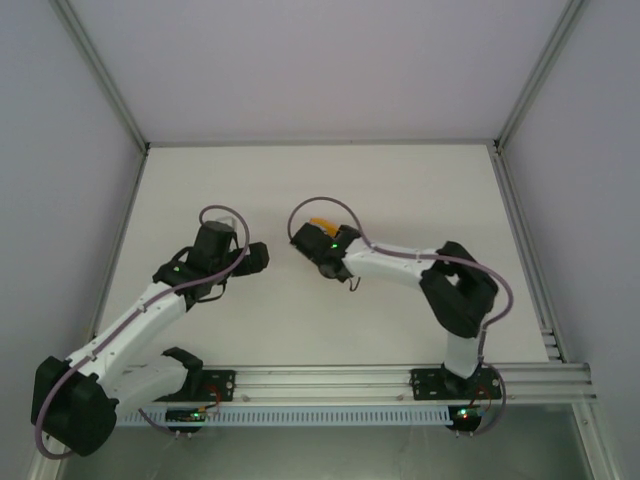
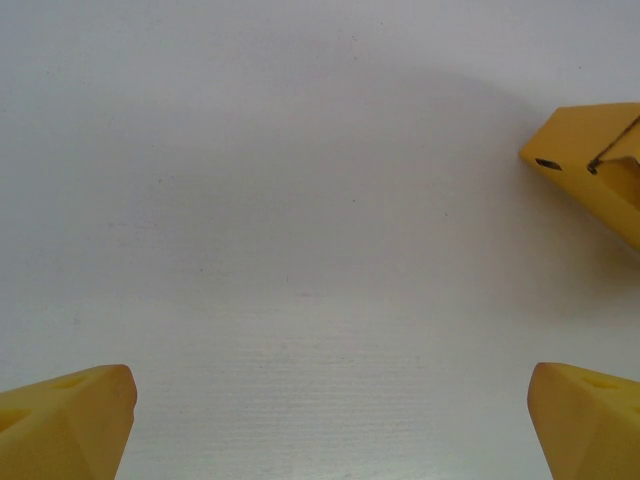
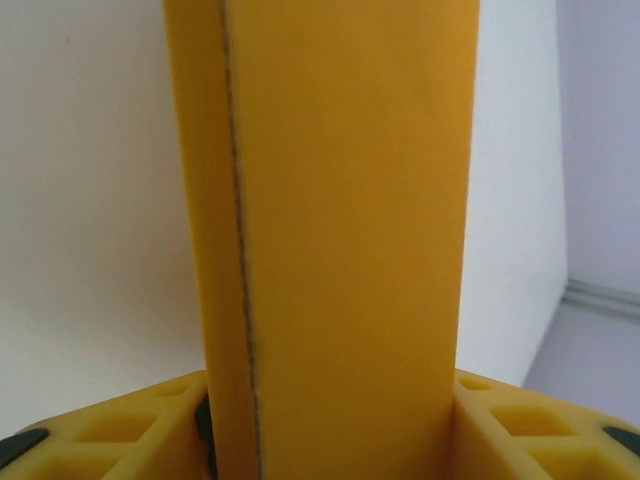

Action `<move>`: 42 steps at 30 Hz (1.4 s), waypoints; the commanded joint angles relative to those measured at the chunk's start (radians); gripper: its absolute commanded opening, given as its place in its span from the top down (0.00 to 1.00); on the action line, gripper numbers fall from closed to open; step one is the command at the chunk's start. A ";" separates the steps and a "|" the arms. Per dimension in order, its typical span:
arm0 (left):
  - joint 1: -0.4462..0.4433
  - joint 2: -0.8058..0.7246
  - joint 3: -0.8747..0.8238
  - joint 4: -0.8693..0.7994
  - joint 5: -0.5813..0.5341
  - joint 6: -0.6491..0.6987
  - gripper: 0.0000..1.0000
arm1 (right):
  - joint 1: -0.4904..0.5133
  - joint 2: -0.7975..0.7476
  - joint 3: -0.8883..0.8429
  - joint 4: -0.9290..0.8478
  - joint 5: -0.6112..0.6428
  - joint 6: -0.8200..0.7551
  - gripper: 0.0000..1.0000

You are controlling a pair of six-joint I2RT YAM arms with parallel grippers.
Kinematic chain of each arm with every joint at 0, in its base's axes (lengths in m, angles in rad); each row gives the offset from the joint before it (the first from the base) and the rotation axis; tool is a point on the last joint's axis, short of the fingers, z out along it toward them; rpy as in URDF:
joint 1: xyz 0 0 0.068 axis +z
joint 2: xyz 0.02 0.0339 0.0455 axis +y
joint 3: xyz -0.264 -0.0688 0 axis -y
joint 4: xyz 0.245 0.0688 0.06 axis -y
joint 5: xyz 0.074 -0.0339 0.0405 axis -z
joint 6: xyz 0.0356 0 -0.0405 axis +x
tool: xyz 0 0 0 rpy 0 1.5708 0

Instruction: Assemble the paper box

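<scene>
- My left arm [image 1: 150,305] reaches over the bench [image 1: 400,190] and ends just left of the box [image 1: 318,222], with a gap of bare bench between.
- My left jaws stand wide apart and hold nothing. From their own camera I see only bare bench between them, and the box [image 2: 590,160] sits off to the upper right, clear of both.
- That view shows one corner of the box, with a small dark slot and the edge of a flap beside it. I judge this end is not fully tucked in, though too little of it shows to be sure.
- The box [image 3: 340,230] sits between my right jaws, which are clamped on its two long sides. It runs straight out from them as a folded rectangular body with a seam down its length.
- I cannot tell whether the box touches the bench or hangs just above it.
- My judgement of progress: the sheet is already folded into a body and the side seam looks closed. What is left is probably closing the end flaps, and the far end is hidden from me.
- The left jaws, open and beside the box, look well placed to press a flap while the right ones hold it.
</scene>
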 commanded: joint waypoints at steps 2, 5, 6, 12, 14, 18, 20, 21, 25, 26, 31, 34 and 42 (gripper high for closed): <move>0.009 -0.014 -0.001 -0.005 -0.017 -0.004 0.00 | 0.064 0.100 0.085 -0.214 0.121 0.268 0.34; 0.011 -0.016 0.000 -0.001 -0.014 0.000 0.01 | 0.086 0.113 0.084 -0.185 0.031 0.264 0.19; 0.011 -0.018 0.002 -0.004 -0.012 0.002 0.00 | 0.094 0.101 0.080 -0.171 -0.019 0.261 0.12; 0.015 -0.025 0.003 -0.006 -0.009 0.000 0.00 | 0.124 -0.044 0.000 -0.025 -0.311 0.195 0.01; 0.018 -0.026 0.005 -0.006 -0.002 -0.006 0.00 | 0.123 -0.103 -0.035 0.018 -0.416 0.169 0.01; 0.021 -0.012 0.000 0.028 0.057 -0.020 0.00 | 0.033 -0.249 -0.119 0.100 -0.577 0.194 0.01; 0.021 0.014 -0.015 0.099 0.136 -0.040 0.00 | -0.080 -0.306 -0.171 0.136 -0.682 0.244 0.01; 0.020 0.035 -0.022 0.144 0.189 -0.053 0.00 | -0.139 -0.319 -0.184 0.149 -0.748 0.257 0.02; 0.009 0.183 -0.023 0.347 0.411 -0.110 0.00 | -0.354 -0.285 -0.175 0.184 -0.950 0.288 0.11; -0.002 0.228 -0.016 0.398 0.458 -0.126 0.00 | -0.396 -0.259 -0.157 0.182 -0.991 0.288 0.12; -0.088 0.408 0.083 0.462 0.529 -0.127 0.00 | -0.489 -0.122 -0.064 0.171 -1.133 0.246 0.17; -0.120 0.510 0.157 0.423 0.543 -0.118 0.00 | -0.508 -0.059 -0.032 0.170 -1.171 0.230 0.20; -0.127 0.645 0.241 0.369 0.523 -0.109 0.00 | -0.526 0.009 -0.064 0.198 -1.223 0.254 0.35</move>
